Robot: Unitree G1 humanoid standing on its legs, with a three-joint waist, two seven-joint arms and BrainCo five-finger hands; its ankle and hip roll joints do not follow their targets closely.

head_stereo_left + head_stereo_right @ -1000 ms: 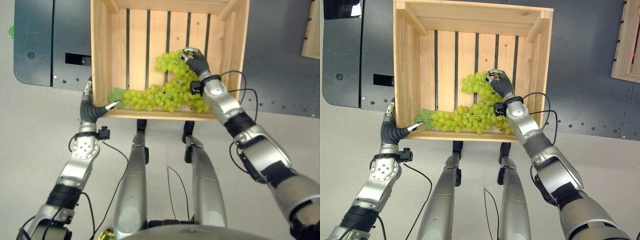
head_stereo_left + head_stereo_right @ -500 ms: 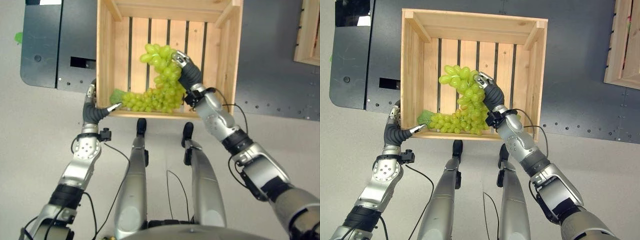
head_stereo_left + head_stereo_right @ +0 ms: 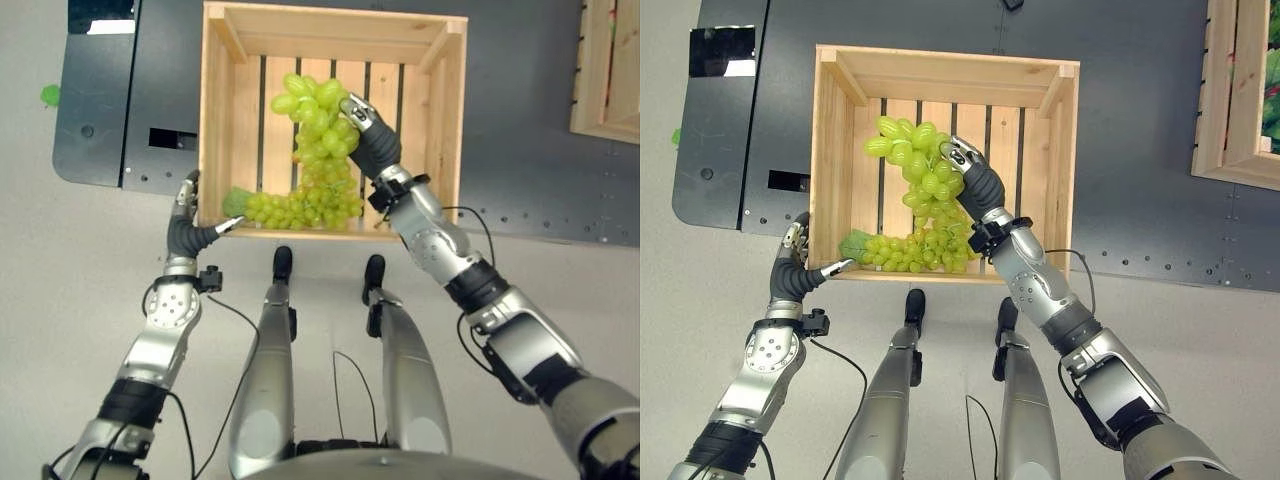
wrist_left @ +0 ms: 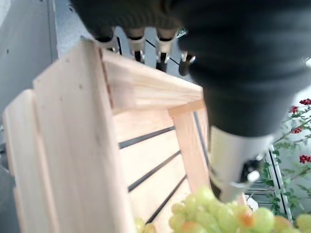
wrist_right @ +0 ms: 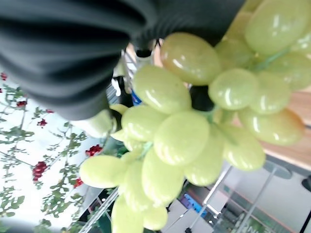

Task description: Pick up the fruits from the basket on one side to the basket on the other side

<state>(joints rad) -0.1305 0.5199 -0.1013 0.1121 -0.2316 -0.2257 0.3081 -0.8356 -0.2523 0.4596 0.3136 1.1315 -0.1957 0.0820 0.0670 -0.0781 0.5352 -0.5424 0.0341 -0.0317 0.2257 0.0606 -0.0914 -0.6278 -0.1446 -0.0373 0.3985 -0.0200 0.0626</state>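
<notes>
A: Left eye view is showing you the right hand (image 3: pixel 365 135) reaching into the slatted light wooden crate (image 3: pixel 217 120), its fingers curling round the upper part of the long bunch of pale green grapes (image 3: pixel 315 150).

B: Are the grapes clearing the crate?

A: You are seeing the top of the bunch raised in that hand, while the lower end with the green leaf (image 3: pixel 233 201) is trailing along the crate's near wall. The right wrist view is giving you grapes pressed close against the palm.

B: And the left hand (image 3: pixel 190 225)?

A: It is sitting at the crate's near left corner, fingers lying relaxed against the outside and the thumb pointing over the rim, gripping nothing.
</notes>
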